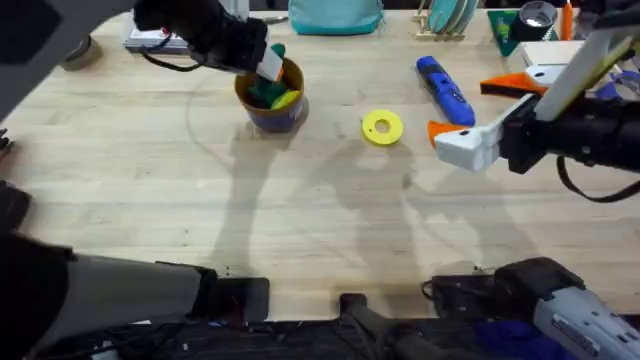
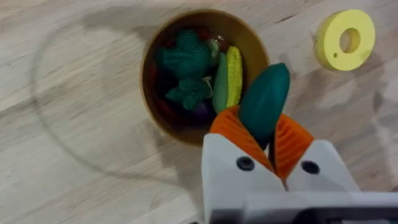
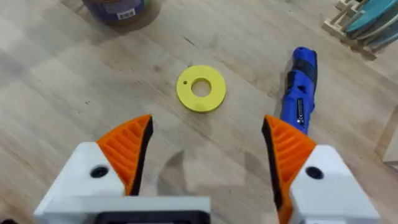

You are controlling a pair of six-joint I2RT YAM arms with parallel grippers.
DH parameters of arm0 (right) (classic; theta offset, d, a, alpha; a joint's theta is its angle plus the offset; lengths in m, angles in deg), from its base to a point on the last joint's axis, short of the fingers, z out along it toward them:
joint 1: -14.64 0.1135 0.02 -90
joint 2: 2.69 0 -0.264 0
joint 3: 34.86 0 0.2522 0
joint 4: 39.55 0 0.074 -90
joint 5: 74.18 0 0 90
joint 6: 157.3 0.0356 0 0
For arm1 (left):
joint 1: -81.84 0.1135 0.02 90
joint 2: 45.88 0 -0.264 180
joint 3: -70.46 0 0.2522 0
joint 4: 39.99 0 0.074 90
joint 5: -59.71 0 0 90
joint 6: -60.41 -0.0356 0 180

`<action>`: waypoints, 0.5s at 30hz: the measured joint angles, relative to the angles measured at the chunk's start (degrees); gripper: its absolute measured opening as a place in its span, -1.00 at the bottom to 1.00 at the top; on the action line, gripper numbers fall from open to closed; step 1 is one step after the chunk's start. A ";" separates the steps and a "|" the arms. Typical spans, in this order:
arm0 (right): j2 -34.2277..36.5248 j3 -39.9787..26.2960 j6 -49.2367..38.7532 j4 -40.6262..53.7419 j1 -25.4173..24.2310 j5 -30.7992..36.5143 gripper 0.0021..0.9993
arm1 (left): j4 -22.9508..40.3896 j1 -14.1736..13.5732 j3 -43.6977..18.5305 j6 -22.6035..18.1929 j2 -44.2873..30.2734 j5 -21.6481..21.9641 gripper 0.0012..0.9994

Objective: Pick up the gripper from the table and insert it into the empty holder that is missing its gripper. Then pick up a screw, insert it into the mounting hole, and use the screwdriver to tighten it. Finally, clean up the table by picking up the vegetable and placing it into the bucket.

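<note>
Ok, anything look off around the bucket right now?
Nothing spilled or askew. The left tool holds the vegetable above the upright bucket, which already contains other toy vegetables. The screwdriver lies flat nearby.

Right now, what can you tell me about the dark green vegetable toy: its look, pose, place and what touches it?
The vegetable is a small, smooth, glossy dark green oval that looks like plastic. It is pinched at its lower end between the orange ribbed pads of the left tool, its free end pointing away from the tool. It hangs just above the rim of the bucket, on the side toward the flat yellow ring, not yet inside. The bucket holds a dark green leafy toy and a yellow toy.
</note>
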 joint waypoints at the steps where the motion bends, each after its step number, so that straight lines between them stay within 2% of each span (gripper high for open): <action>1: 0.00 0.00 0.00 0.00 0.00 0.00 0.99 | -0.27 0.00 0.00 0.02 -0.54 0.00 -0.95; 5: 0.00 0.00 0.00 0.01 0.00 0.00 0.99 | -0.95 0.00 0.00 0.00 -0.76 -0.02 -0.90; 11: 0.00 0.00 0.00 0.02 0.00 0.00 0.99 | -0.73 0.02 0.00 0.32 -0.37 0.62 0.88; 12: 0.00 0.00 0.00 0.02 0.00 0.00 0.99 | -0.48 0.11 0.00 0.28 -0.27 0.84 0.94; 15: 0.00 0.00 0.00 0.17 0.00 0.00 0.99 | 0.57 0.65 0.00 0.28 0.86 1.47 0.97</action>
